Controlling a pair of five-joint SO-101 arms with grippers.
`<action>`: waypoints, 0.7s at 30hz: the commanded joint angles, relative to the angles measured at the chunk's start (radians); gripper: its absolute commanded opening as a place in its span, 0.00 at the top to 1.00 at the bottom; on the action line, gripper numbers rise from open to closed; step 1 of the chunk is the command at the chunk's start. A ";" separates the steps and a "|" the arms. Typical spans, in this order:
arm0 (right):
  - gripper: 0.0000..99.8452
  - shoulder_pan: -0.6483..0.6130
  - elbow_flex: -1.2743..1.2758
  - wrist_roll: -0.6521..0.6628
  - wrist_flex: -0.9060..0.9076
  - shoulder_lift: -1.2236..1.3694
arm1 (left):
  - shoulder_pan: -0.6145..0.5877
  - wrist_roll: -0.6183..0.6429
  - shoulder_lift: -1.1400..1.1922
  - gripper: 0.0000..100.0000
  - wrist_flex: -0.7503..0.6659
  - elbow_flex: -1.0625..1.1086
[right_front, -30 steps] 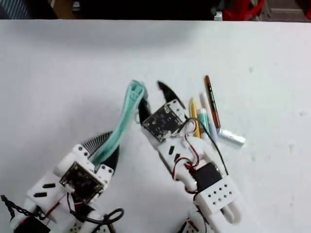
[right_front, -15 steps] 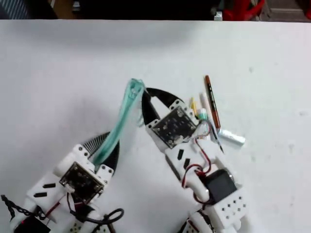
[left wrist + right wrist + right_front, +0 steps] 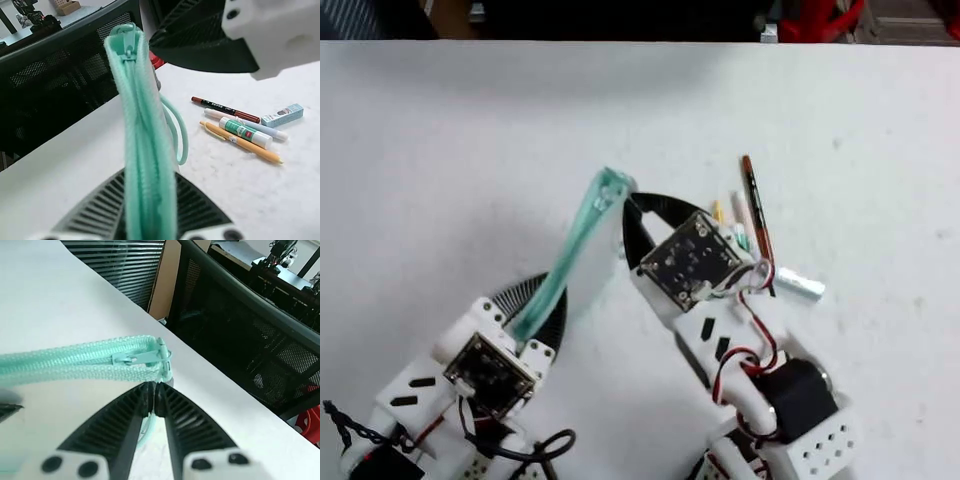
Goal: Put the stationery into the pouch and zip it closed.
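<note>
A mint-green pouch stands on edge, zipper up, with my left gripper shut on its near end; the same pouch fills the left wrist view between the left fingers. My right gripper is shut on the pouch's far end, its fingertips pressed together just under the zipper pull. The zipper looks shut along the part I can see. On the table beside the right arm lie a brown pen, a white pen, a glue stick, a yellow pen and a small eraser box.
The white table is bare to the left and at the back. The right arm's body covers the near ends of the pens. A dark edge with black mesh furniture runs behind the table.
My right gripper was open beside the pouch's far end; it has closed onto it. The right arm has swung to the right, and the pouch's top has shifted slightly right.
</note>
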 commanded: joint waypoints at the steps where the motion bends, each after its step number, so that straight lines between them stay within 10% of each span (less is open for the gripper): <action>1: 0.98 -0.048 -0.109 -0.038 0.058 -0.022 | 0.019 -0.009 0.002 0.98 -0.017 -0.003; 21: 0.98 -0.012 -0.232 -0.049 0.213 -0.022 | -0.073 0.023 0.002 0.98 -0.183 0.140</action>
